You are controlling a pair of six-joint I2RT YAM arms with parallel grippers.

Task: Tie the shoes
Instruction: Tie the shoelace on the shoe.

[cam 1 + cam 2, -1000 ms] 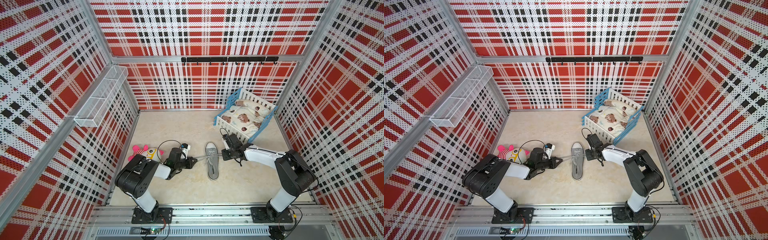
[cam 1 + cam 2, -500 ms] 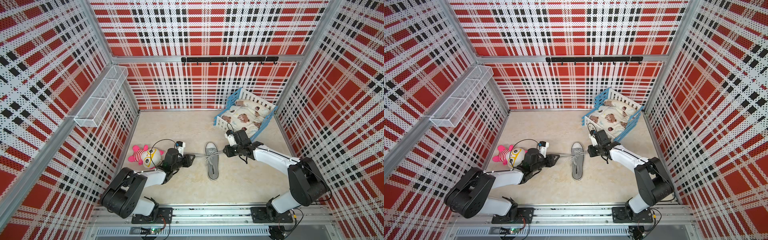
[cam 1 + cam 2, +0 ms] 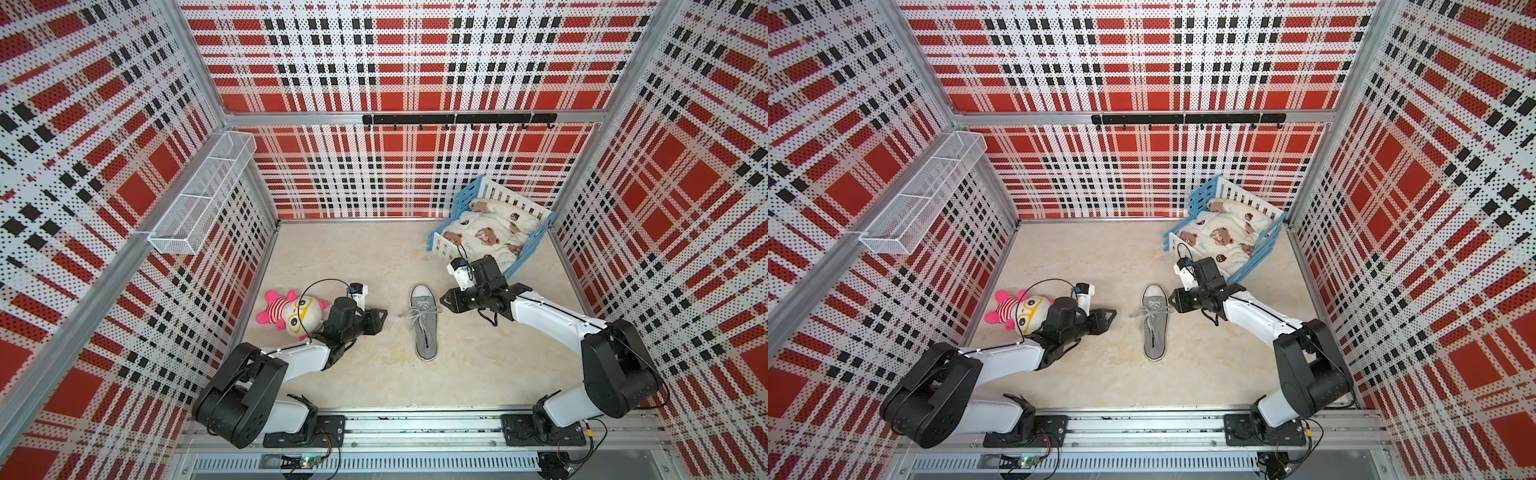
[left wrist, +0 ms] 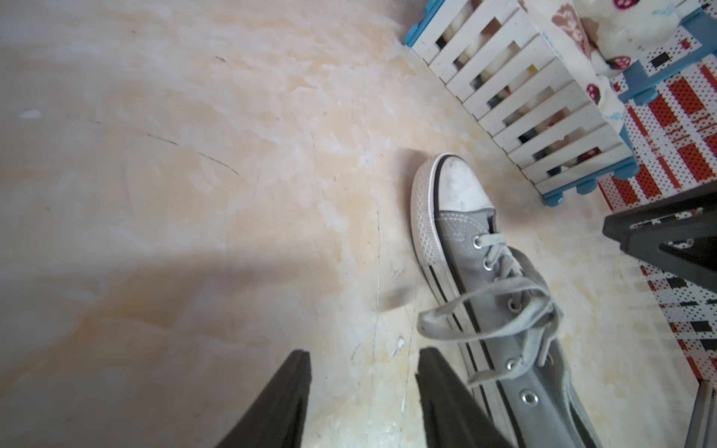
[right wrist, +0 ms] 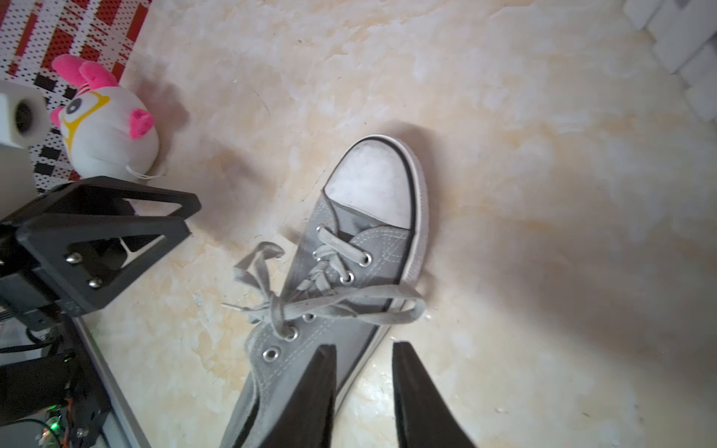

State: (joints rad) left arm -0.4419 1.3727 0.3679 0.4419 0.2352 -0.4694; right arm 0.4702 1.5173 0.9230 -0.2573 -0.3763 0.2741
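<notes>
The grey canvas shoe (image 3: 424,328) (image 3: 1154,332) lies on the beige floor, white toe cap pointing at the back wall. Its pale laces (image 5: 277,306) are knotted over the eyelets, with one loop (image 5: 403,312) hanging off one side and one loop (image 4: 438,322) off the other. My left gripper (image 3: 384,318) (image 4: 362,357) is open to the shoe's left, a short gap away, nothing between its fingers. My right gripper (image 3: 444,299) (image 5: 364,347) is open just right of the shoe, over the sole rim, holding nothing.
A pink-striped plush toy (image 3: 291,313) lies just left of my left wrist. A blue-and-white doll crib (image 3: 490,232) with bedding stands at the back right, close behind my right wrist. A wire basket (image 3: 203,199) and a hook rail (image 3: 457,119) hang on the walls.
Both grippers were shut on taut laces a second ago. They have opened, let the laces go slack, and risen on either side of the shoe.
</notes>
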